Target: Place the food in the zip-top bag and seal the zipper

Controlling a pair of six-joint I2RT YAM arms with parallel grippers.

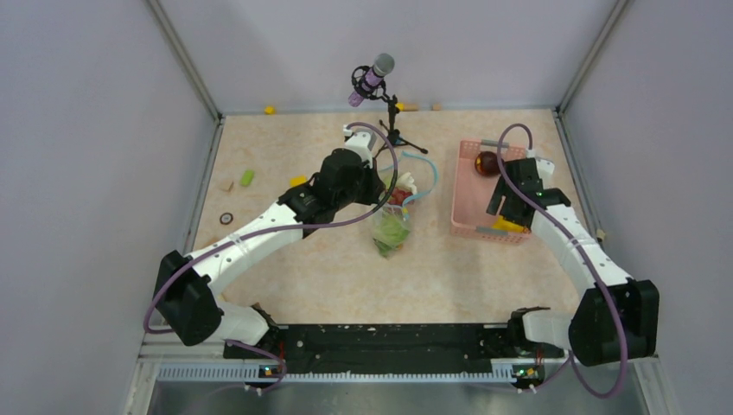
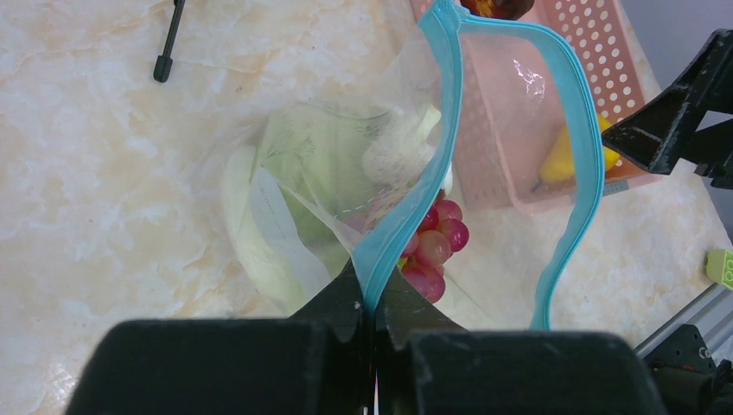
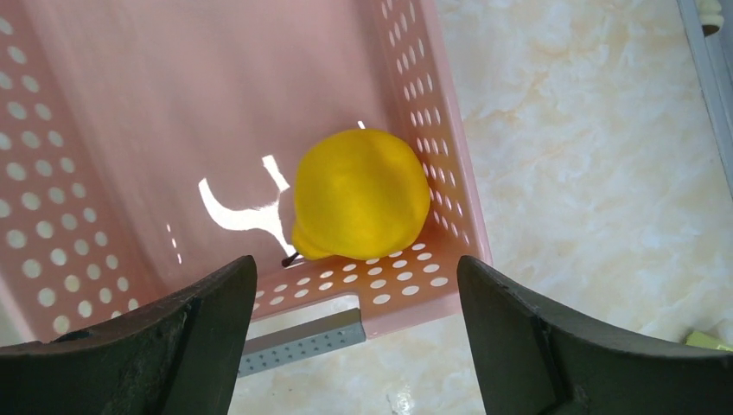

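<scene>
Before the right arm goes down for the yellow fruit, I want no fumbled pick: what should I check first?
1. left gripper shut on the zipper: ok.
2. zip-top bag mouth standing open: ok.
3. right gripper open and empty: ok.
4. yellow fruit lined up between the jaws: ok.
5. Room for a finger between the fruit and the pink basket wall, where the fruit sits in a corner: cannot tell.

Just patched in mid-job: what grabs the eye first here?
The left tool, shut on the blue zipper, holds the zip-top bag open mid-table, red grapes and pale greens inside. The right tool hangs open over a yellow fruit in a corner of the pink basket.
</scene>
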